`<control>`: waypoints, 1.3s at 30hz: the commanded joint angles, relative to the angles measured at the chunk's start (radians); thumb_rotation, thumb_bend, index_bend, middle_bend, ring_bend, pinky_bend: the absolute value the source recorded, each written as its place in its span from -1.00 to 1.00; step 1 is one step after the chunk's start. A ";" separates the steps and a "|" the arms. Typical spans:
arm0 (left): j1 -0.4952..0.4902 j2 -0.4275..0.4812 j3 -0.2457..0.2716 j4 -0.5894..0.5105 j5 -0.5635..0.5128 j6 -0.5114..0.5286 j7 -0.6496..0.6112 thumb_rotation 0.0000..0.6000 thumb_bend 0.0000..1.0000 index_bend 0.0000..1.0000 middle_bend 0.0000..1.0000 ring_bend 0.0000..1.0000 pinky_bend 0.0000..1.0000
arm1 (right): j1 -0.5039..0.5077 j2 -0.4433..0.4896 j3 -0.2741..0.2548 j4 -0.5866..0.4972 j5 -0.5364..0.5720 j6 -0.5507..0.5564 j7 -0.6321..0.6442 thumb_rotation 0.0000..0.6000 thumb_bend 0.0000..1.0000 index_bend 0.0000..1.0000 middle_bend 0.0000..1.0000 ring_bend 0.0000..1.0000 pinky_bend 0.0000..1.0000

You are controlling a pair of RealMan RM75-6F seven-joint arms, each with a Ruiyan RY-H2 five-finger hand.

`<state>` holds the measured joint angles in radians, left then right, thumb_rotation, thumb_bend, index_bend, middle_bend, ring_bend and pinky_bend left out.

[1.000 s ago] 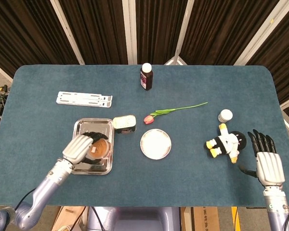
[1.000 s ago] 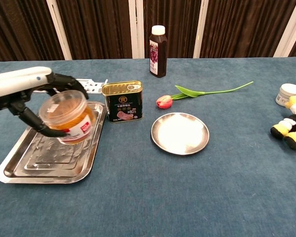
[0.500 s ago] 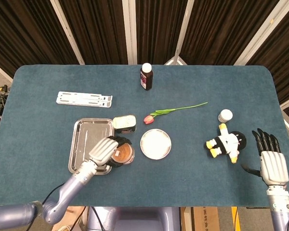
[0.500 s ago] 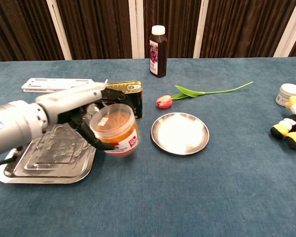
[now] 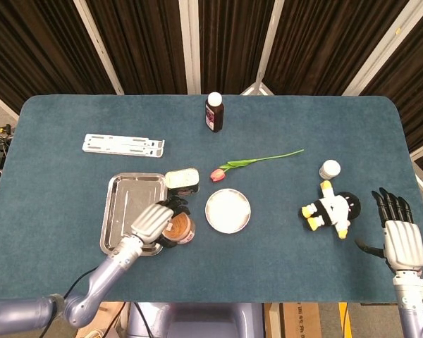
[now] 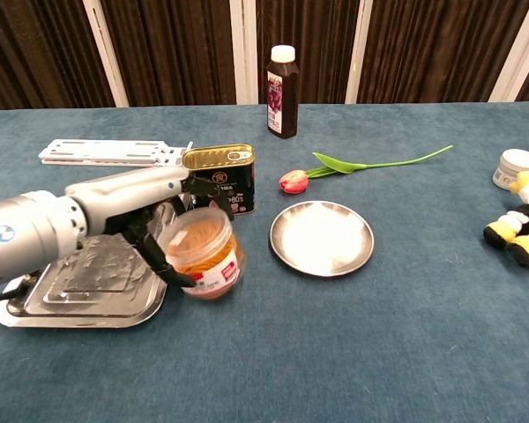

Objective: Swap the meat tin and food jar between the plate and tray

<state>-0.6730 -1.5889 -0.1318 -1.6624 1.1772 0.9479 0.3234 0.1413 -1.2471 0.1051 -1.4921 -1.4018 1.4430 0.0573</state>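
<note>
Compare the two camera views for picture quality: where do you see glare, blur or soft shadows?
Chest view: the plate shows a pale washed-out sheen, the tray mirrors mottled reflections, and the left robot hand with the food jar looks slightly soft. Head view: even light, faint shadows, everything sharp but small.

Head view: high, steep down. Chest view: lower, angled down, nearer. Both show plate (image 5: pixel 228 210).
</note>
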 commanded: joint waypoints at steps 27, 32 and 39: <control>-0.008 0.082 -0.051 -0.164 0.156 0.138 -0.128 1.00 -0.93 -0.52 -0.81 -0.95 -0.64 | -0.011 -0.004 0.018 -0.006 0.018 -0.004 -0.020 1.00 -0.84 -1.00 -1.00 -1.00 -1.00; 0.003 0.046 -0.099 -0.085 0.152 0.211 -0.165 1.00 -0.93 -0.54 -0.85 -0.96 -0.65 | -0.008 -0.006 0.022 -0.005 0.023 -0.012 -0.026 1.00 -0.84 -1.00 -1.00 -1.00 -1.00; -0.001 -0.002 -0.142 0.068 0.100 0.214 -0.260 1.00 -0.97 -0.60 -0.89 -0.96 -0.67 | -0.007 -0.013 0.017 -0.001 0.023 -0.022 -0.035 1.00 -0.84 -1.00 -1.00 -1.00 -1.00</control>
<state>-0.6719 -1.5719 -0.2597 -1.6351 1.2983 1.1693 0.1009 0.1339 -1.2592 0.1226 -1.4937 -1.3793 1.4218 0.0240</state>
